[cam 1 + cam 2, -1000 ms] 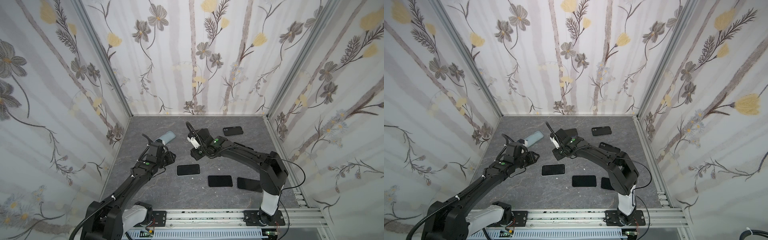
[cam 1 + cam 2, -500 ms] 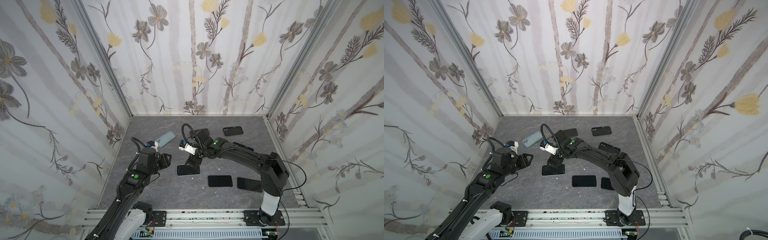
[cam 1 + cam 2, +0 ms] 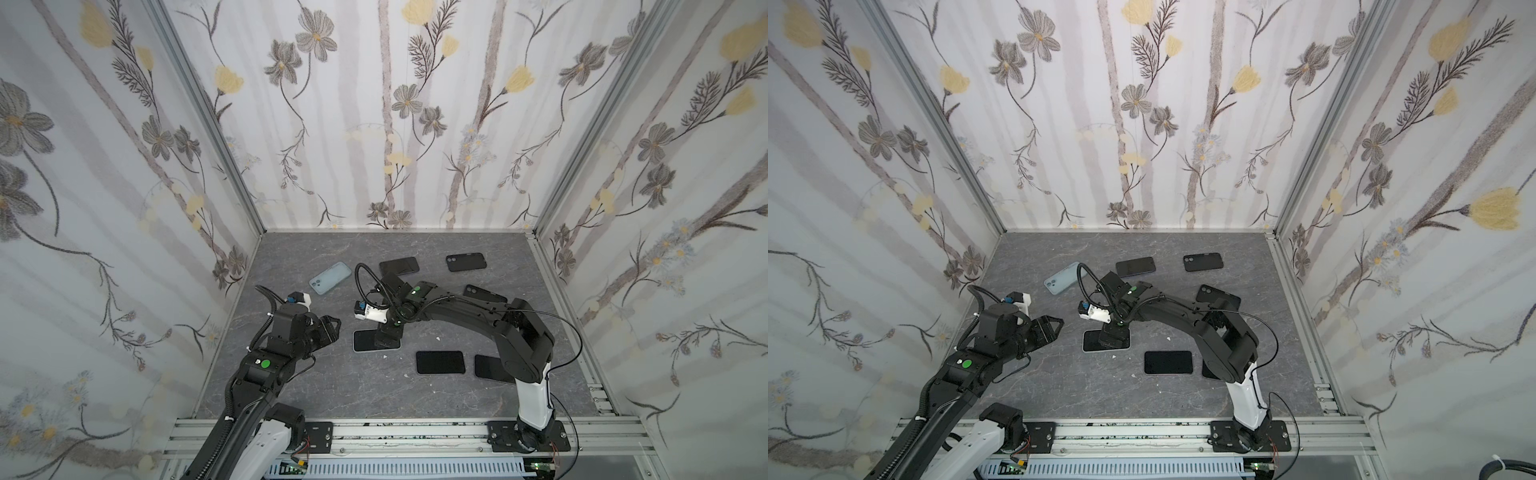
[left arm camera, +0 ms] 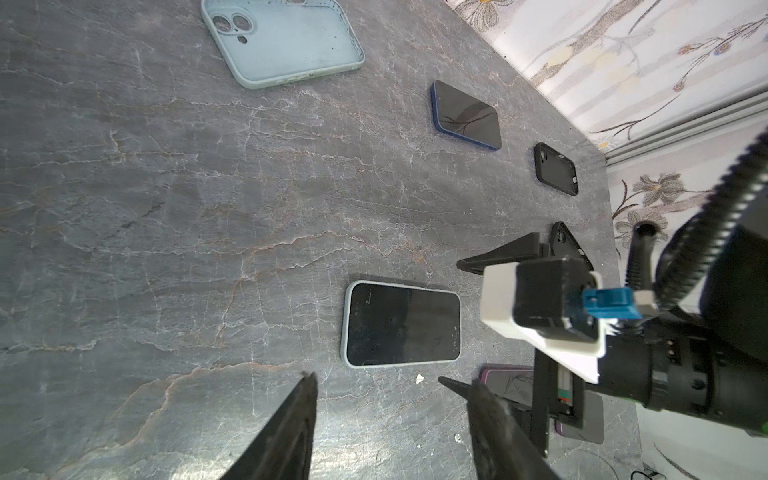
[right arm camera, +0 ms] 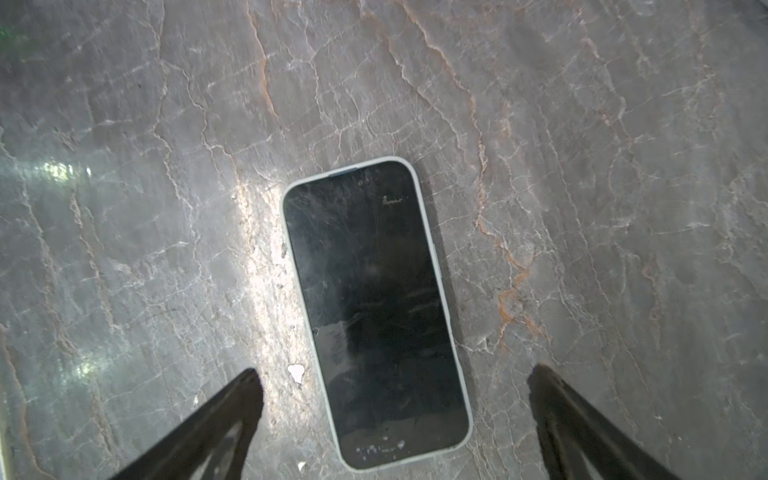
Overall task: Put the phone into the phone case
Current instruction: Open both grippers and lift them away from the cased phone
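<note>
Got the black-screened phone with a pale grey-blue rim (image 5: 376,311) lying flat, screen up, on the grey marble-look tabletop (image 3: 332,395) (cannot tell whether the rim is a case or the phone's own frame). Placing everything off that phone.

Right wrist view:
- Shows only the phone, bare table and the right gripper (image 5: 395,372).
- Jaws spread wide, one fingertip each side of one end of the phone, gaps both sides, nothing gripped.
- Shows a small white crumb (image 5: 296,371) just beside the phone's long edge.

Both top views:
- Show the right gripper pointing down over the phone and hiding roughly half of it.

Left wrist view:
- Shows the whole screen uncovered.
- Shows the left gripper (image 4: 376,378) partly spread, empty, near the phone on the left arm's side, not touching.
- Shows the empty pale blue silicone phone case (image 4: 282,41) flat, camera cut-outs visible, well apart from the phone toward the back wall.
- Shows a blue-edged dark phone (image 4: 465,114) and a black phone case (image 4: 556,168) further off, also toward the back wall.
</note>
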`<state>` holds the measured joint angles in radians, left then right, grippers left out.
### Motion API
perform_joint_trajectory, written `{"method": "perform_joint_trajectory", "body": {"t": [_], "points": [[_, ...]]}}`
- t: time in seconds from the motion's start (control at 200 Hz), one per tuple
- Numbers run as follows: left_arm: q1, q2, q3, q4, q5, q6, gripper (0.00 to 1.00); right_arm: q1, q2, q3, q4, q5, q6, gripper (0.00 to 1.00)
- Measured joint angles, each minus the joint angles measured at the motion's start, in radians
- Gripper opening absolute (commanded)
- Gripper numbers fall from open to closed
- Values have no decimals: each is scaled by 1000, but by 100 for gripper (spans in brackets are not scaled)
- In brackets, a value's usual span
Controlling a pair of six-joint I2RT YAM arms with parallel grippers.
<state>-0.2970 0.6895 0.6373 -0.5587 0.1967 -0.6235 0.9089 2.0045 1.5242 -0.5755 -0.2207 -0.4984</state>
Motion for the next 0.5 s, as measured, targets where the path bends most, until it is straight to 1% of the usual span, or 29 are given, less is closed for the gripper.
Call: {"method": "perform_joint_trajectory", "body": {"t": [0.5], "points": [[0, -19, -12, -43, 3, -13, 62, 21, 125, 66, -50, 64, -61, 100]]}}
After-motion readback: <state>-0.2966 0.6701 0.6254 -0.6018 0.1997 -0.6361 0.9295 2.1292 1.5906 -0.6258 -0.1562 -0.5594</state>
